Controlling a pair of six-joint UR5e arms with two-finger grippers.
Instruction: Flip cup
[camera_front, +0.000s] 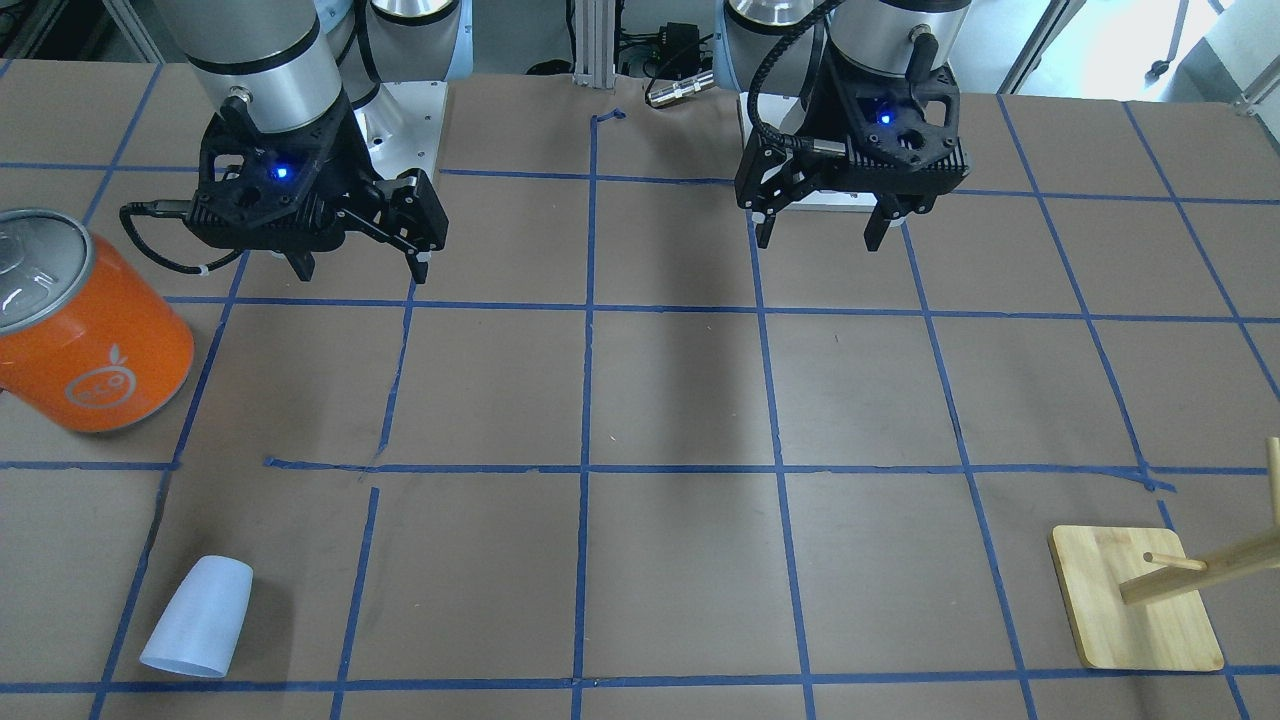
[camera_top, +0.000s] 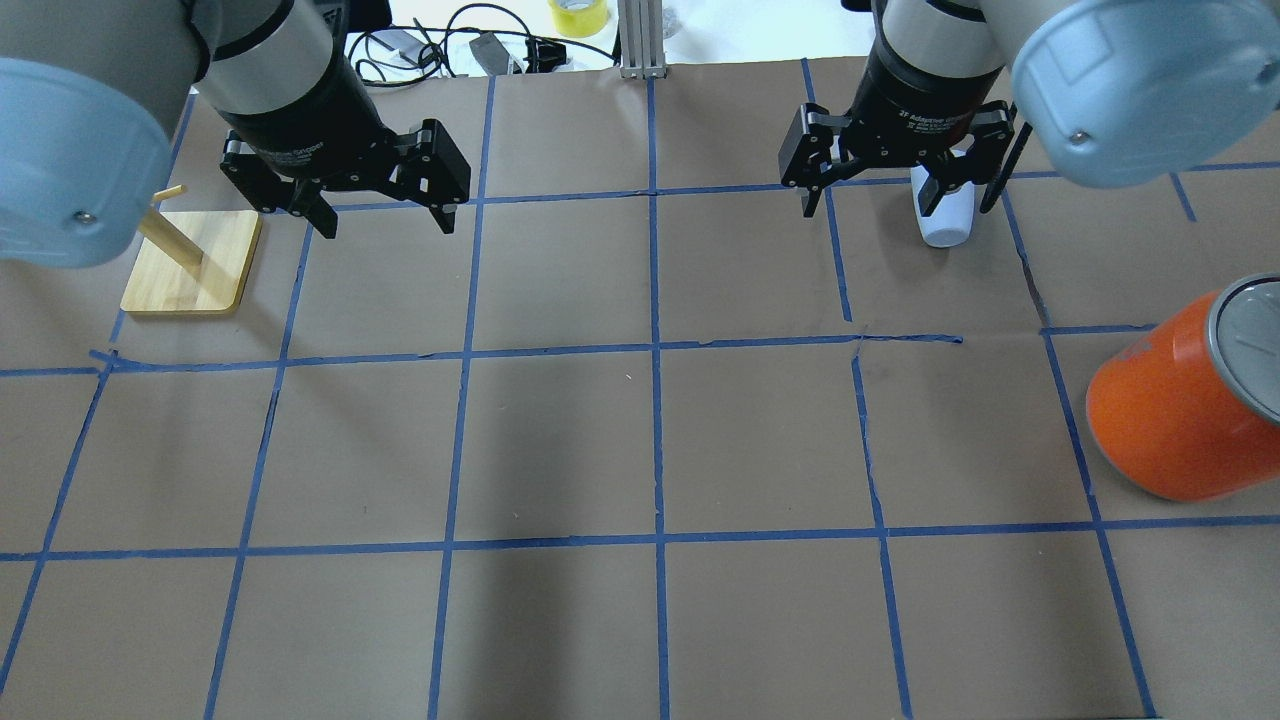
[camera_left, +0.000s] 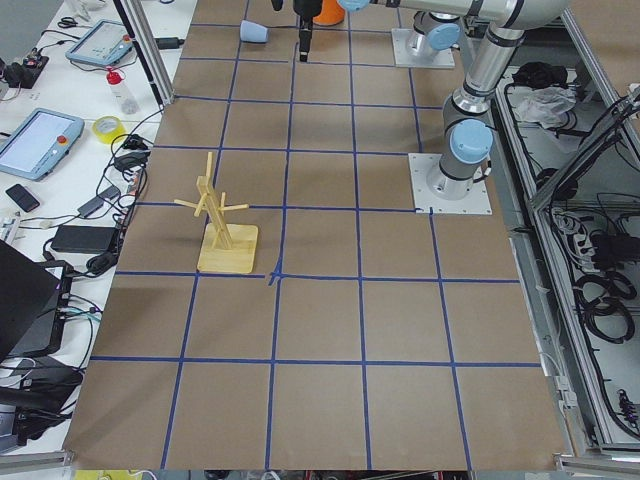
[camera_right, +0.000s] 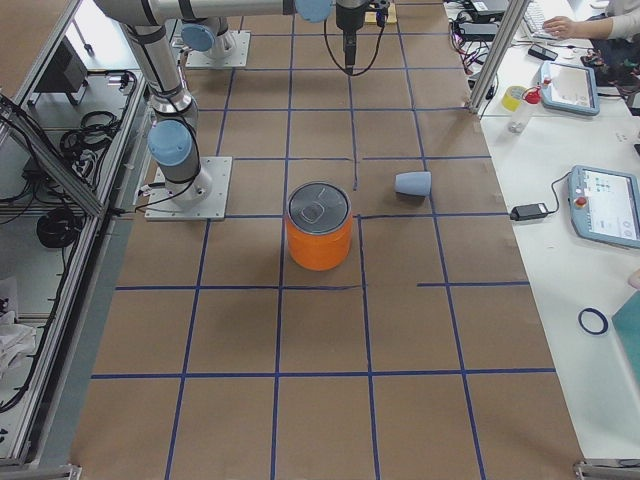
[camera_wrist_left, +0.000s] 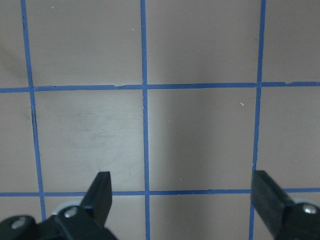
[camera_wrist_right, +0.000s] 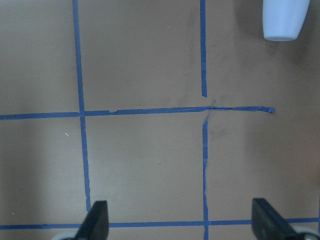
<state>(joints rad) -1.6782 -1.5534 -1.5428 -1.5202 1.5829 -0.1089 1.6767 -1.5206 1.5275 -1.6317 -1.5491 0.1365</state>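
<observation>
Both grippers hang above the brown table (camera_front: 680, 400) with its blue tape grid, neither one holding anything; the right gripper (camera_front: 362, 272) has its fingers (camera_wrist_right: 97, 222) spread wide, and its wrist view shows only paper and tape lines between them; the cup (camera_front: 198, 617) lies on its side on the table, well out ahead of that gripper and off toward its outer side, past the line of the finger there, so it only pokes into the top corner of the right wrist view; its narrow end points back toward the gripper and the wide rim faces away; no contact, the two are well apart; the orange can (camera_front: 90, 340) stands upright off to that same outer side of the right gripper, farther from it than the cup is, silver lid up; the left gripper (camera_front: 818, 240) is spread open too, over plain table; a wooden peg stand (camera_front: 1135, 600) sits ahead of it and out to its own outer side, well apart from the cup.
</observation>
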